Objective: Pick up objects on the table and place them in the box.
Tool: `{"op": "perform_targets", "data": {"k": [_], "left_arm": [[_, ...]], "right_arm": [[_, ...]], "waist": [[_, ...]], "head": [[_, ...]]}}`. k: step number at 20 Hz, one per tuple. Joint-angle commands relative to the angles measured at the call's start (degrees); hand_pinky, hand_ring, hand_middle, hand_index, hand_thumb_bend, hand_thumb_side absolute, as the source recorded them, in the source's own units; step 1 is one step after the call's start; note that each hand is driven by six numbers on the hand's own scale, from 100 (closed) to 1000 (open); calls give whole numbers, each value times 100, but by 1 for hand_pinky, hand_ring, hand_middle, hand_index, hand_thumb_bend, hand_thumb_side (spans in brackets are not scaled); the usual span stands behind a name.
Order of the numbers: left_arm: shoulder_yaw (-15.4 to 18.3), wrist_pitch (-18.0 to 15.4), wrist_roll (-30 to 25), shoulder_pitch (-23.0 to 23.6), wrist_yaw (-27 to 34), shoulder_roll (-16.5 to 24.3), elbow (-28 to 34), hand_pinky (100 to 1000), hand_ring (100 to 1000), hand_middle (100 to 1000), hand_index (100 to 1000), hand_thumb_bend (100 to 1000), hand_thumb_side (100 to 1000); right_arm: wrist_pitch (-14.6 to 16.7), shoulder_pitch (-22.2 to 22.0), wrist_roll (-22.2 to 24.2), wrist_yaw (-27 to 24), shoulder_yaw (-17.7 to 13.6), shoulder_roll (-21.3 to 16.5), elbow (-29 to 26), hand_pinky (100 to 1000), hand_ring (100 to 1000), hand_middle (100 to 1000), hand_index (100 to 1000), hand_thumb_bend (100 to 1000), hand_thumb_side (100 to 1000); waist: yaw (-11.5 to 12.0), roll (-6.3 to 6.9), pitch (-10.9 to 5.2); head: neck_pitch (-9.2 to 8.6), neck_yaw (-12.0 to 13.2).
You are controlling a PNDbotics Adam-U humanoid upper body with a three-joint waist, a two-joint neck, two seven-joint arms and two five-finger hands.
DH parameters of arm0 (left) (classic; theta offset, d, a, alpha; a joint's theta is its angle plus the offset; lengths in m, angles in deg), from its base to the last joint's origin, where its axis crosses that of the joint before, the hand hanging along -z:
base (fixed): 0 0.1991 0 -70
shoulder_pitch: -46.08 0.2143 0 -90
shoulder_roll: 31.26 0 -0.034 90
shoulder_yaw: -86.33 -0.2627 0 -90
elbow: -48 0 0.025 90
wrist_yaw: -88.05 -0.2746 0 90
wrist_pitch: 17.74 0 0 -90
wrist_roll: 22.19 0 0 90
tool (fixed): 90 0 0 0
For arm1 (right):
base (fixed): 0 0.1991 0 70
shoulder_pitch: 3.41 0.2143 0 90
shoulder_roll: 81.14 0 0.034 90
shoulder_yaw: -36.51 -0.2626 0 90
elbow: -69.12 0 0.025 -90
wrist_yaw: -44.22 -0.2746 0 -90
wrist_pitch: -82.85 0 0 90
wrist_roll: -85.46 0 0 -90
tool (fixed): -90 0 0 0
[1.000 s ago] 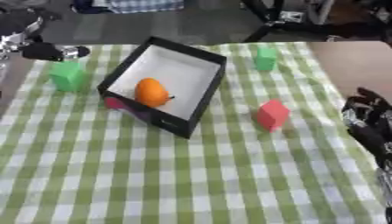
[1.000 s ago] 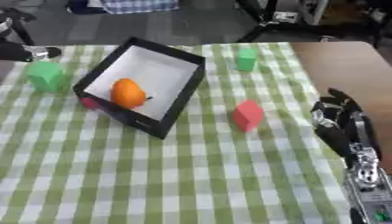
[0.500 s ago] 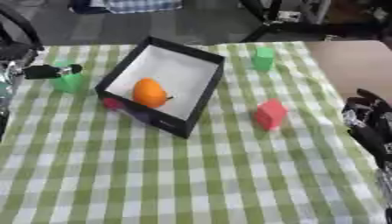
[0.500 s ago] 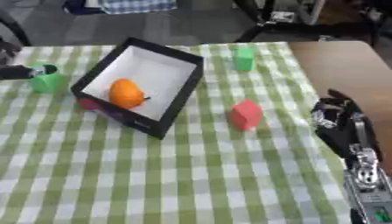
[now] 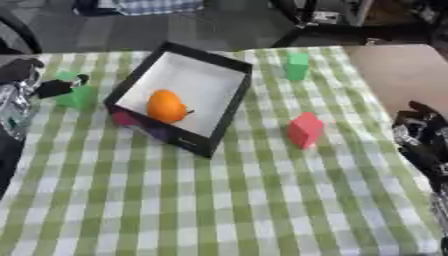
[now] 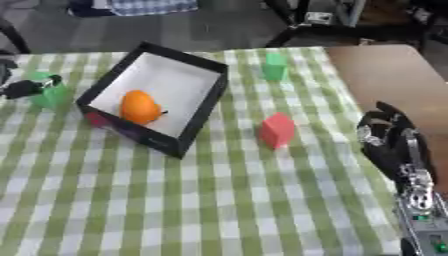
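Note:
A black box with a white inside stands tilted on the checked cloth and holds an orange fruit. At its left a green block lies on the cloth. My left hand comes in from the left edge, with its dark fingertips lying across the block's top. A second green block stands at the far side, and a red block lies right of the box. My right hand rests at the right edge with relaxed fingers, holding nothing.
A small pink thing shows under the box's left corner. The bare brown tabletop lies right of the cloth. Chair legs and dark floor show beyond the far edge.
My left hand has come down from the far left corner onto the left green block, which has shifted slightly nearer. The right hand and the other things are unchanged.

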Motion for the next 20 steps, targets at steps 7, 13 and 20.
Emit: {"op": "perform_targets", "data": {"k": [7, 13, 20], "left_arm": [[-37, 24, 78, 42, 308, 51, -125, 712, 626, 639, 835, 514, 712], [-22, 74, 356, 72, 385, 25, -98, 682, 566, 554, 778, 342, 560], [100, -199, 810, 140, 859, 57, 395, 624, 441, 409, 683, 100, 320]], "right_arm": [[23, 91, 6, -55, -34, -73, -72, 786, 683, 724, 877, 100, 360], [26, 105, 16, -66, -28, -66, -63, 786, 682, 724, 877, 100, 362], [26, 96, 11, -56, -41, -78, -52, 786, 682, 724, 877, 100, 363]], "waist": [[-48, -77, 114], [-34, -97, 132], [10, -104, 123]], "head": [[-11, -4], [-11, -10], [-11, -24]]}}
